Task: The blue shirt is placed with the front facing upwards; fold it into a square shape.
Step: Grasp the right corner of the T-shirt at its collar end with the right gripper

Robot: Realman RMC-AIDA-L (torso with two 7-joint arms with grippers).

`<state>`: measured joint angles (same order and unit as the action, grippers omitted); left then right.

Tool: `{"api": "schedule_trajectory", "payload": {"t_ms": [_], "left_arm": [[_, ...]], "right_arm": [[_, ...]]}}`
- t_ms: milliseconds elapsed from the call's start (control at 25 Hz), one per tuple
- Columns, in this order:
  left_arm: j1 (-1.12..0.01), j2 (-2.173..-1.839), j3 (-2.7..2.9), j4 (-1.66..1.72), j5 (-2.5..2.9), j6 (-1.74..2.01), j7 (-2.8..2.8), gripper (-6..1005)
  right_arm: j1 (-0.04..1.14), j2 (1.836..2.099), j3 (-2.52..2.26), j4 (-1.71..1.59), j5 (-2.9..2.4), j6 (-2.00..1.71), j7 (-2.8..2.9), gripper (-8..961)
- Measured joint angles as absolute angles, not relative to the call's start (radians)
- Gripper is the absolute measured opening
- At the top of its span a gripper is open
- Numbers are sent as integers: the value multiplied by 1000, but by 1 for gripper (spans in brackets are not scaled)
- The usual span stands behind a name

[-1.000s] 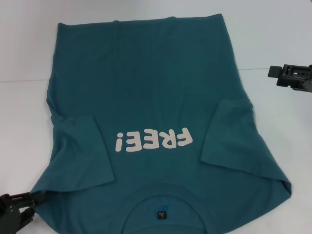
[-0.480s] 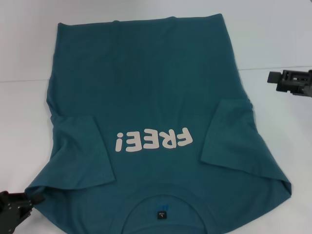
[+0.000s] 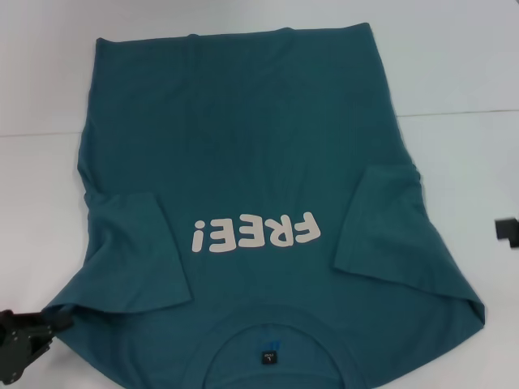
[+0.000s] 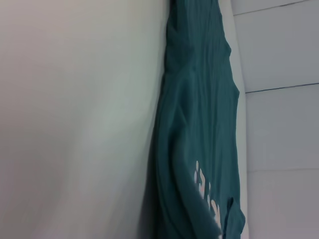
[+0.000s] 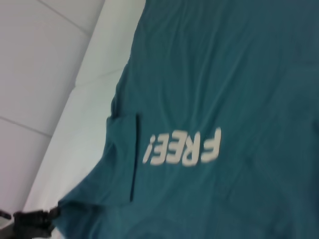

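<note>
Lying face up on the white table (image 3: 462,73), the blue shirt (image 3: 243,154) has its collar at the near edge and its hem at the far side, so the white "FREE!" lettering (image 3: 253,234) reads upside down to you in the head view. Both short sleeves are folded inward onto the body: the left sleeve (image 3: 134,251) lies beside the exclamation mark, the right sleeve (image 3: 385,227) beside the F. The small black neck label (image 3: 267,356) sits inside the collar at the near edge.

Note the left gripper (image 3: 45,324) at the near left corner, its tip touching the shirt's left shoulder, where the cloth is bunched and slightly raised. Its fingers are closed on the fabric. The right wrist view shows the same gripper (image 5: 35,221) at that corner.

Only a small dark piece of the right gripper (image 3: 508,230) shows at the right edge, off the shirt; you cannot tell its finger state.
</note>
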<state>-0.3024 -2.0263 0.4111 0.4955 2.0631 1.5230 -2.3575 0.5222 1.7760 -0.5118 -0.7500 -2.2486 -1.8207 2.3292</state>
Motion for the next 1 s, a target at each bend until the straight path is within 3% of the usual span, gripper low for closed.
{"api": "schedule_trajectory", "payload": {"t_ms": [720, 1000], "left_arm": [[-326, -2032, 412, 495, 2067, 1509, -2343, 23], [-319, -2034, 411, 494, 2065, 1509, -2340, 24]], "right_arm": [[473, 1784, -514, -701, -2402, -1762, 2390, 700], [469, 1806, -523, -689, -2417, -1702, 2349, 701]]}}
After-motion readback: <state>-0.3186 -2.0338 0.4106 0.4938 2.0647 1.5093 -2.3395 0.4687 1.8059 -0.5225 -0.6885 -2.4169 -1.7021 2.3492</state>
